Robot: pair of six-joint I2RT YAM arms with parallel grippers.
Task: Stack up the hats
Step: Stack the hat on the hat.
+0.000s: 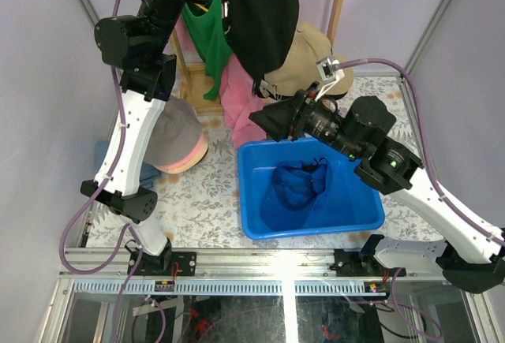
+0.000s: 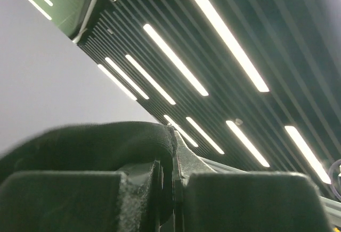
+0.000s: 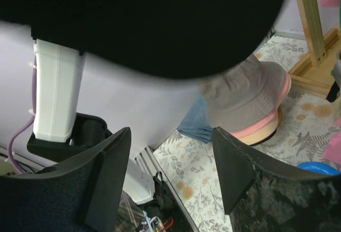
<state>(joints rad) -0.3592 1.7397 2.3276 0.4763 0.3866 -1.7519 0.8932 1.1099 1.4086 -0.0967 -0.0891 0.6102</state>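
A: Near edge first. What's in the bin?
B: Blue bin [image 1: 248, 201] sits on the surface [image 1: 205, 201], R of centre, just past the arm bases. Blue cap [image 1: 298, 185] lies crumpled inside.

A: And the stack?
B: L of the bin, apart from it, beside the L arm's white link. Grey hat [image 1: 175, 130] on top, pink hat [image 3: 285, 90] under it, beige hat [image 3: 265, 134] at the bottom, only rims showing on those two. Some blue cloth [image 3: 194, 122] lies touching the stack's edge; can't tell what it is.

A: R tool?
B: R tool [image 3: 170, 141] hangs over the bin's far L corner, aimed L at the stack. Fingers apart, not on any hat.

A: Further back?
B: Khaki cap [image 1: 312, 63] lies beyond the R arm, near the far edge. Green shirt [image 1: 207, 35] & pink shirt [image 1: 241, 102] hang by the wooden stand [image 1: 197, 83].

A: L tool?
B: L tool [image 2: 169, 178] is up high at the far end, wrist cam looking at the ceiling lights. Fingers together, clamped on black fabric, which is the black hat [image 1: 260, 20]. It hangs off the surface, in front of the shirts, its edge overlapping the khaki cap in the top view. From the R wrist cam it fills the top of the frame, above the stack.
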